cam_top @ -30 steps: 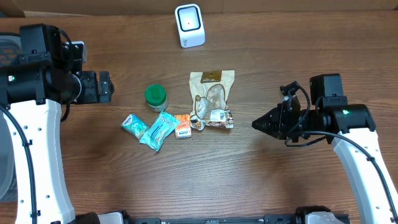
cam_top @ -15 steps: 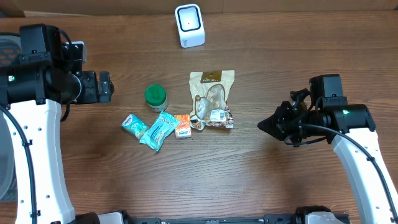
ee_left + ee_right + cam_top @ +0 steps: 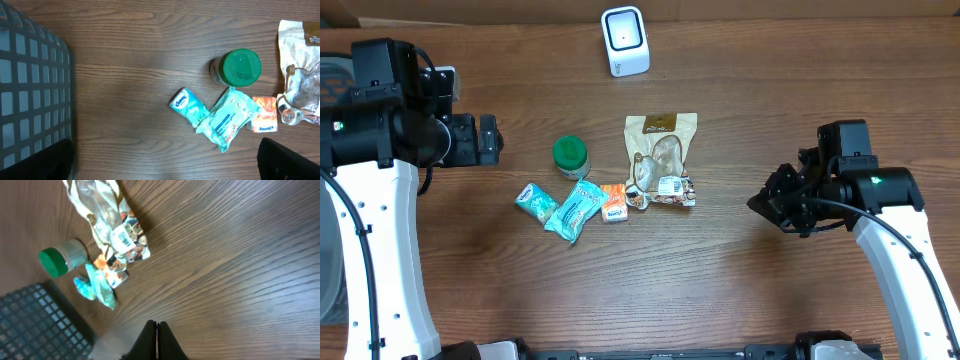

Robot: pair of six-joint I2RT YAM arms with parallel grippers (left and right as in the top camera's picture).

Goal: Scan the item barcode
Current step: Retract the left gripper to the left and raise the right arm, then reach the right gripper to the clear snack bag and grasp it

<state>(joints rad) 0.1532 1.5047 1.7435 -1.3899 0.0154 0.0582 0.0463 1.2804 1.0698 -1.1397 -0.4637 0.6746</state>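
Snack pouch [image 3: 661, 160] lies flat near the middle of the worktop [image 3: 800, 80], face up. Its white barcode label [image 3: 123, 239] sits at the end nearer the front edge and reads clearly from the right wrist. Nothing is holding the pouch. The orange packet [image 3: 614, 202] touches that same end, and two teal packs [image 3: 576, 208] lie just beside the packet toward the left edge. The green-lidded jar [image 3: 570, 156] stands upright beside the pouch, apart from it. The scanner [image 3: 624, 40] stands at the back edge, well apart from the cluster, its window facing up. The right gripper [image 3: 757, 203] hangs over bare wood right of the pouch, jaws clenched on nothing and tip pointing at the items. The left gripper [image 3: 490, 138] is toward the left edge, jaws released wide and empty. A dark mesh basket [image 3: 30, 90] shows in its wrist view. Judgement: the pick-up has not begun, so the step in hand is choosing and approaching an item. The pouch looks the likeliest. The next move calls for the right jaws to part, come down on a pouch edge clear of the label, lift, and turn the label toward the scanner window.
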